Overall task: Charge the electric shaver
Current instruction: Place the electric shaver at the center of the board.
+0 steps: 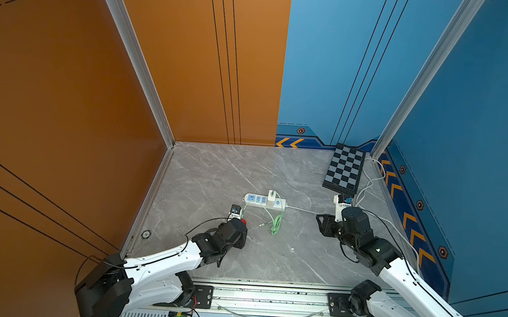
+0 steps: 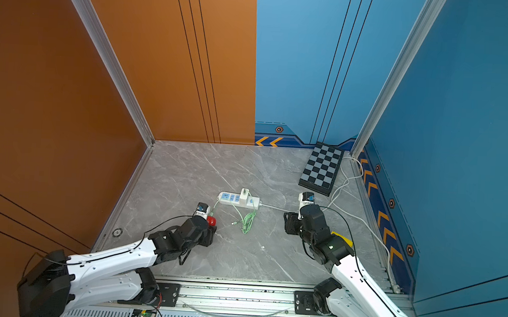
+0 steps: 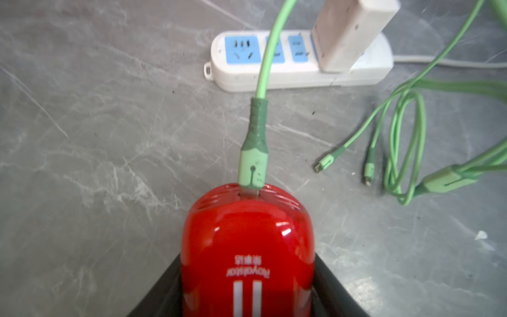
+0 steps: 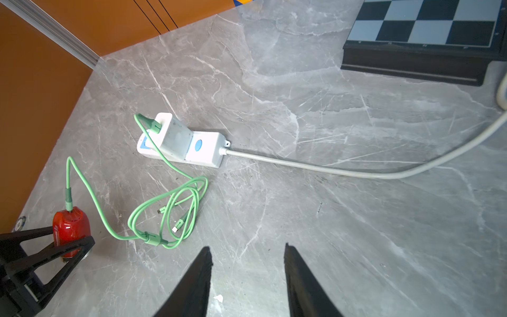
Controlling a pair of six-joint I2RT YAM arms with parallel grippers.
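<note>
A grey marbled table is sitting between orange walls on the left and blue walls on the right. The electric shaver is being held left of the table's centre. Its long axis is running along the fingers, with its rounded end pointing at the power strip and taking a green cable. The left gripper is clamping it, one finger on each flank. The right gripper is hovering toward the right edge, fingers spread, gripping nothing.
</note>
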